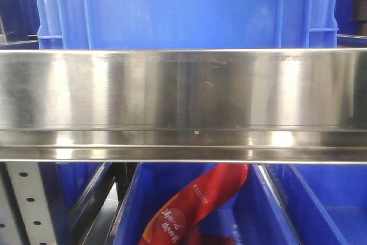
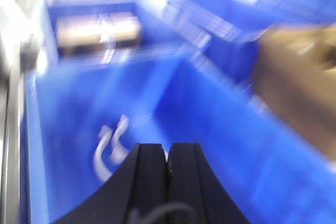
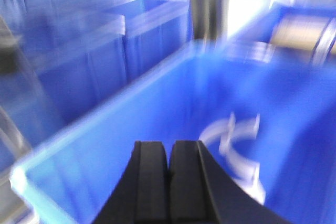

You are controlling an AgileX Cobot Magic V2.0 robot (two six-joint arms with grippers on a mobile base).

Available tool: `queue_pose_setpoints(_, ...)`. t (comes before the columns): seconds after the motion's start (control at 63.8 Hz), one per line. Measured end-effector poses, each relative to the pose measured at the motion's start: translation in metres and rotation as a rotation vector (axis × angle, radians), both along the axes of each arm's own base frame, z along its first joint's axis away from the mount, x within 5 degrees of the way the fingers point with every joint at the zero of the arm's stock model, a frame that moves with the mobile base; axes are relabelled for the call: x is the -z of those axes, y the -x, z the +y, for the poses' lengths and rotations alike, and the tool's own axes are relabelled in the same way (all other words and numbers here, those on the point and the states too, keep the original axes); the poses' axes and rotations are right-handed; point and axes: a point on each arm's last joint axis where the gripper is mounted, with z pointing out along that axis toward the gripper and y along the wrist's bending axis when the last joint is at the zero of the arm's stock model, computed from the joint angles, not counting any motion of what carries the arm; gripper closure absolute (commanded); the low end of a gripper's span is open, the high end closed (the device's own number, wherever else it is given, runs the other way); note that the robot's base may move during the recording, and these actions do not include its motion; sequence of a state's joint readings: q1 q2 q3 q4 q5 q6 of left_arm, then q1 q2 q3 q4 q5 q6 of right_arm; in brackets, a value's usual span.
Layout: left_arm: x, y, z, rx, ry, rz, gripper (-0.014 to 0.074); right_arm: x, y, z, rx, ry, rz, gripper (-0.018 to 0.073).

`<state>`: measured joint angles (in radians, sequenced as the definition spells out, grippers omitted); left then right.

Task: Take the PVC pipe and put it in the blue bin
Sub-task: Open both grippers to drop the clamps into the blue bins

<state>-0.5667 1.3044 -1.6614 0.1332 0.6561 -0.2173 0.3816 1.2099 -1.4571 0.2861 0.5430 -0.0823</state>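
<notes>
Inside the blue bin (image 3: 105, 145), curved white PVC pipe (image 3: 233, 148) looks light, rigid, slippery; both grippers closed, empty.

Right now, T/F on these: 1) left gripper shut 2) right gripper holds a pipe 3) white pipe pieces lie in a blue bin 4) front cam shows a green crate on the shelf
1) True: the left gripper is shut, nothing between its jaws.
2) False: the right gripper is shut and empty.
3) True: white pipe pieces lie in the blue bin.
4) False: the crate above the steel shelf is blue.
</notes>
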Motion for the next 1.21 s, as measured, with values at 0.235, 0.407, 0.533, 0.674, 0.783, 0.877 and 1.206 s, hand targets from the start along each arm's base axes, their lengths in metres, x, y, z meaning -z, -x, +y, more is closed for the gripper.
queue_pose_setpoints(0.235, 0.047, 0.035, 0.016, 0.049, 0.048, -0.099, 0.0707, 0.052, 0.023, -0.016, 0.077, -0.040, -0.070, 0.0728)
queue_pose_setpoints(0.407, 0.092, 0.068, 0.034, 0.071, 0.078, -0.144, 0.0707, 0.090, 0.052, -0.033, 0.128, -0.072, -0.138, 0.0728)
queue_pose_setpoints(0.533, 0.120, 0.094, 0.051, 0.075, 0.083, -0.149, 0.0707, 0.105, 0.075, -0.045, 0.151, -0.100, -0.199, 0.0728)
queue_pose_setpoints(0.674, 0.143, 0.116, 0.072, 0.034, 0.084, -0.157, 0.0707, 0.118, 0.099, -0.054, 0.154, -0.115, -0.229, 0.0728)
queue_pose_setpoints(0.783, 0.153, 0.131, 0.091, -0.047, 0.092, -0.187, 0.0707, 0.121, 0.113, -0.060, 0.154, -0.131, -0.262, 0.0728)
queue_pose_setpoints(0.877, 0.157, 0.141, 0.104, -0.117, 0.099, -0.219, 0.0707, 0.120, 0.119, -0.062, 0.154, -0.133, -0.282, 0.0728)
queue_pose_setpoints(1.206, 0.155, 0.164, 0.125, -0.283, 0.103, -0.282, 0.0707, 0.122, 0.119, -0.062, 0.146, -0.081, -0.285, 0.0728)
